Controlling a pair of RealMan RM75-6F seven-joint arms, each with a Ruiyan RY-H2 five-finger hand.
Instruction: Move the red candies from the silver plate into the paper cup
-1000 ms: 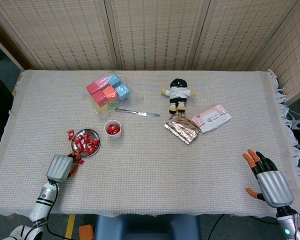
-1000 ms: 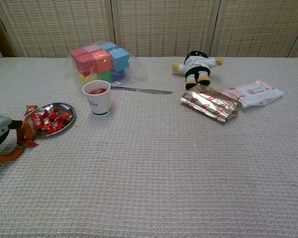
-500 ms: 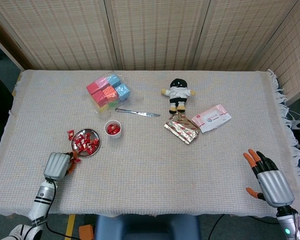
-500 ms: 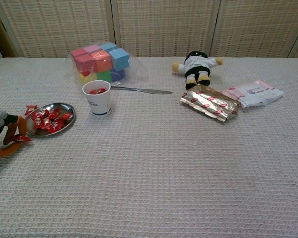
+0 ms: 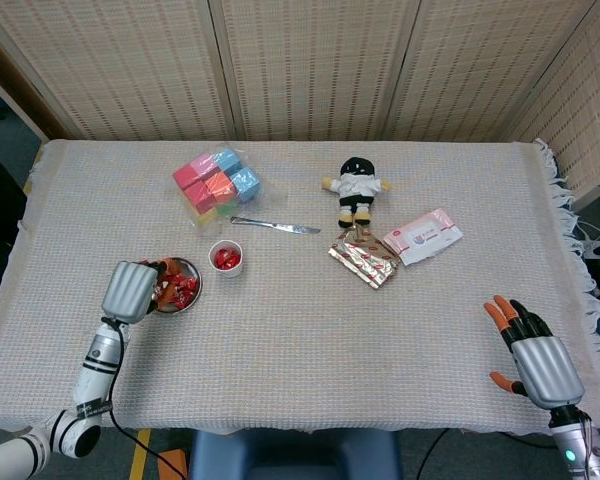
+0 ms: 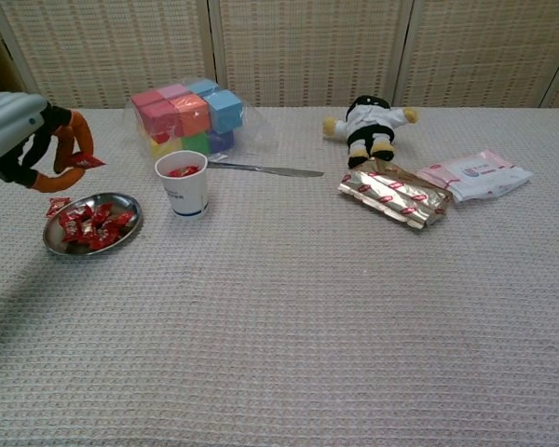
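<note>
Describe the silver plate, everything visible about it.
The silver plate is small, round, shallow and looks like shiny metal. It lies flat on the woven tablecloth near the table's left side, just left of the paper cup and apart from it. Red wrapped candies are piled in it; one more lies beside its rim. The left hand hovers above, pinching a candy.

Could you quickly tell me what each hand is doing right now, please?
Left hand: pinching a red candy, raised above the silver plate.
Right hand: open, holding nothing.
</note>
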